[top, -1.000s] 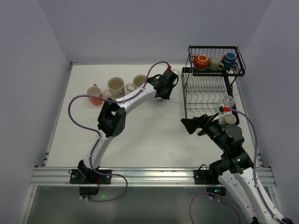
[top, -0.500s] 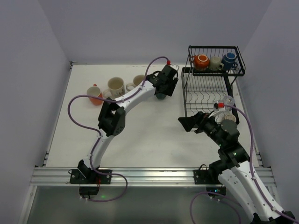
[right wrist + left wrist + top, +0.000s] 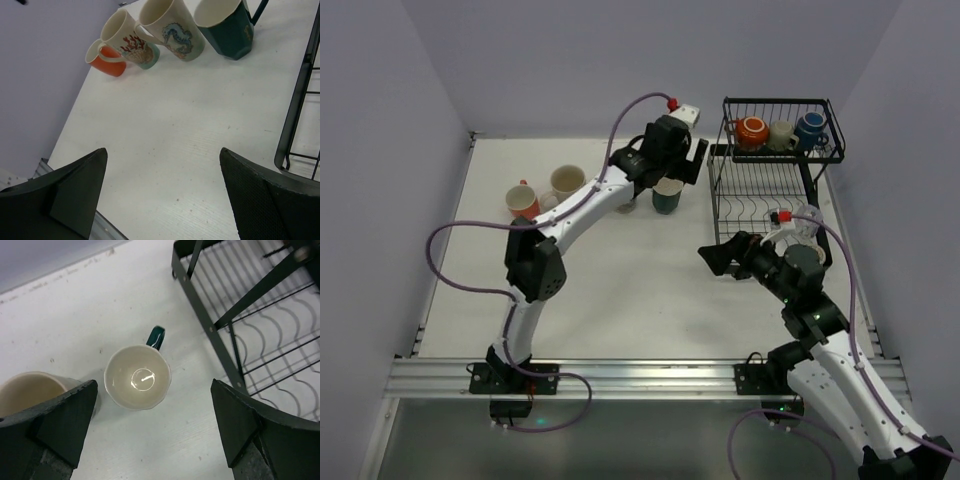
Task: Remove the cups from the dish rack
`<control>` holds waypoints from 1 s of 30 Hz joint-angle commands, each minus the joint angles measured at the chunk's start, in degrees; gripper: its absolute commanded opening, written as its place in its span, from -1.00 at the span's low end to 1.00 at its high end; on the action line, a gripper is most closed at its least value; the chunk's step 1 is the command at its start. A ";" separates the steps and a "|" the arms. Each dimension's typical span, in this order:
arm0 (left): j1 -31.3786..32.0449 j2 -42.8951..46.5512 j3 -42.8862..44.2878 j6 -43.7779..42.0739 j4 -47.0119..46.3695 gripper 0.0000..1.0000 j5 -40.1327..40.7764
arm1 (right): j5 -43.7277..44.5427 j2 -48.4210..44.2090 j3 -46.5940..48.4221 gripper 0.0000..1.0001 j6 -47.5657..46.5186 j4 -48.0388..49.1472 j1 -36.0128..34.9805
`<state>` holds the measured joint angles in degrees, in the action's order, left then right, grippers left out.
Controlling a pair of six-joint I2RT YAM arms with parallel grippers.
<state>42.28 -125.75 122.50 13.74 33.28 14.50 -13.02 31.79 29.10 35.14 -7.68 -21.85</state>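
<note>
A dark teal cup (image 3: 667,196) stands upright on the table just left of the black wire dish rack (image 3: 768,205). My left gripper (image 3: 672,174) hovers above it, open and empty. In the left wrist view this teal cup (image 3: 137,376) shows its cream inside below the open left gripper (image 3: 154,385). The rack's upper basket holds an orange cup (image 3: 752,131), a cream cup (image 3: 781,135) and a blue cup (image 3: 810,127). My right gripper (image 3: 712,255) is open over bare table left of the rack, holding nothing.
On the table stand an orange cup (image 3: 107,64), a coral-patterned cream cup (image 3: 132,45) and a seahorse-patterned cream cup (image 3: 175,30), in a row left of the teal cup (image 3: 225,27). The rack's frame (image 3: 300,100) borders my right gripper (image 3: 162,150).
My left gripper has opened, let go of the dark teal cup on the table and risen above it. The right arm has shifted slightly left and toward the back.
</note>
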 commanded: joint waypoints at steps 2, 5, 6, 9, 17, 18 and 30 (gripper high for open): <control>-0.45 16.22 -6.96 0.14 -10.24 1.00 -1.93 | 2.81 2.48 4.64 0.88 -0.33 0.92 -0.21; 0.08 29.92 -19.71 4.09 -18.14 1.00 -5.79 | 6.42 4.93 7.89 0.77 -2.43 -2.07 -0.13; 0.43 37.61 -28.98 4.63 -22.25 1.00 -7.54 | 6.95 5.73 8.68 0.74 -3.40 -3.55 -0.13; 0.78 48.64 -44.38 5.77 -25.89 1.00 -9.57 | 11.77 8.63 11.67 0.63 -4.81 -5.93 -0.04; 0.87 79.42 -63.95 2.18 -16.06 1.00 -7.12 | 26.02 16.37 14.14 0.54 -7.36 -7.87 7.85; 0.79 82.74 -65.27 1.82 -14.66 1.00 -7.03 | 25.85 17.16 14.31 0.58 -7.27 -7.70 11.61; 1.05 92.70 -80.31 -3.10 -17.19 1.00 -12.12 | 33.67 33.76 19.23 0.98 -10.17 -2.96 27.64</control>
<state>42.94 -34.96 43.42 13.04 18.37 5.41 17.67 62.98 44.75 26.13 -14.52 3.99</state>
